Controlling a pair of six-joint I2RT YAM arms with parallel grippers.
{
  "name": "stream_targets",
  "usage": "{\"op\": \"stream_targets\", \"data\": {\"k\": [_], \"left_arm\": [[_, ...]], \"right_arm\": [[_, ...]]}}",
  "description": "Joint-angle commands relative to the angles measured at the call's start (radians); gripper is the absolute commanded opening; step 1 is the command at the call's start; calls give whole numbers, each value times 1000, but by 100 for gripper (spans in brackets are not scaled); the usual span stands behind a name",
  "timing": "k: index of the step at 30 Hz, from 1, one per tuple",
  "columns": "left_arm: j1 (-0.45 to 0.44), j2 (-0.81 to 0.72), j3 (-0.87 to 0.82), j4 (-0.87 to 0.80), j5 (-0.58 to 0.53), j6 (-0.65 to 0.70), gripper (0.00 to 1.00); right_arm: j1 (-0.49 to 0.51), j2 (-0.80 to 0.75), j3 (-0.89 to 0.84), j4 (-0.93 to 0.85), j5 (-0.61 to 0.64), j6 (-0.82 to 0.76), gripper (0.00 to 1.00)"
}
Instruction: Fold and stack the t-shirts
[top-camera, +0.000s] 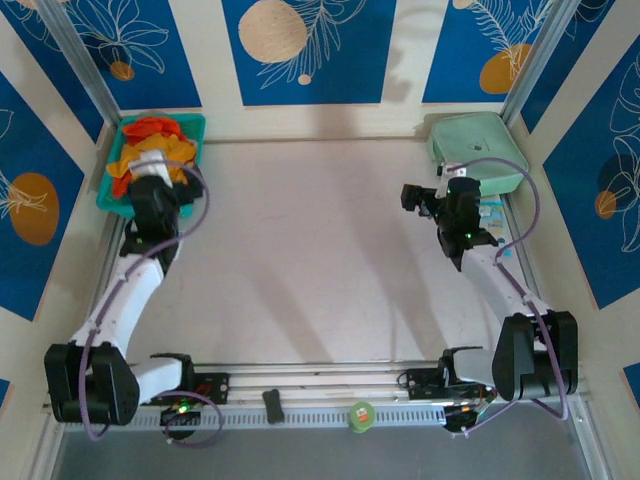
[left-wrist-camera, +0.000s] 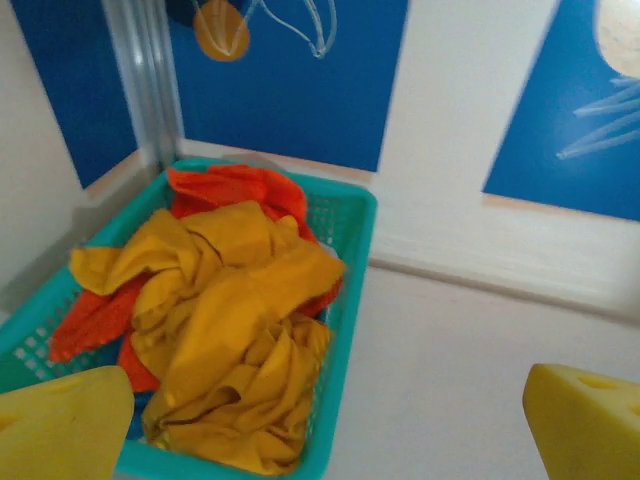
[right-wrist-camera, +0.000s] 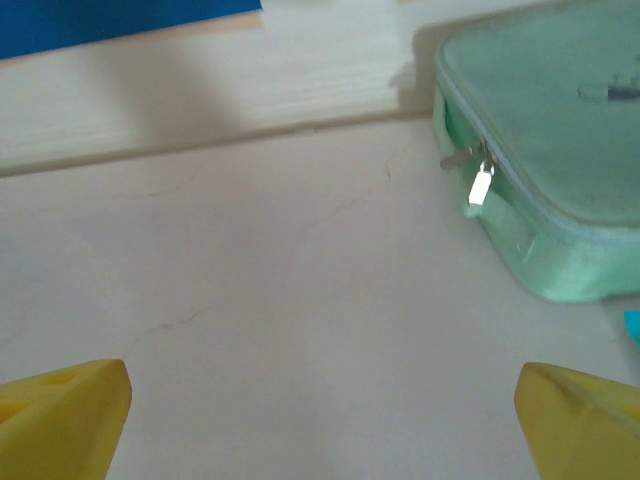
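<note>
Two crumpled t-shirts are lying bunched together in the teal basket (left-wrist-camera: 362, 250), ahead of the left tool (left-wrist-camera: 330, 430) and off to its left.
The yellow-orange t-shirt (left-wrist-camera: 230, 350) is sitting on top, rumpled into loose folds and spreading from the basket's middle to the end nearest the tool. The red-orange t-shirt (left-wrist-camera: 235, 185) is lying beneath it, showing at the far end and along the left side. Neither is touching the tool.
</note>
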Motion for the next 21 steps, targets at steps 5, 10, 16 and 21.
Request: {"op": "stream_targets", "data": {"k": [5,10,16,21], "left_arm": [[124,362,411,-535,66,-108,100],[188,562,609,-584,153,-83,93],[206,788,818,-646,204,-36,84],[210,933,937,-674,174,-26,81]], "right_arm": [[9,96,150,-380,-51,69,98],[19,105,164,-390,-85,67,96],[26,132,172,-401,-87,56,94],[28,169,188,-419,-80,45,91]]}}
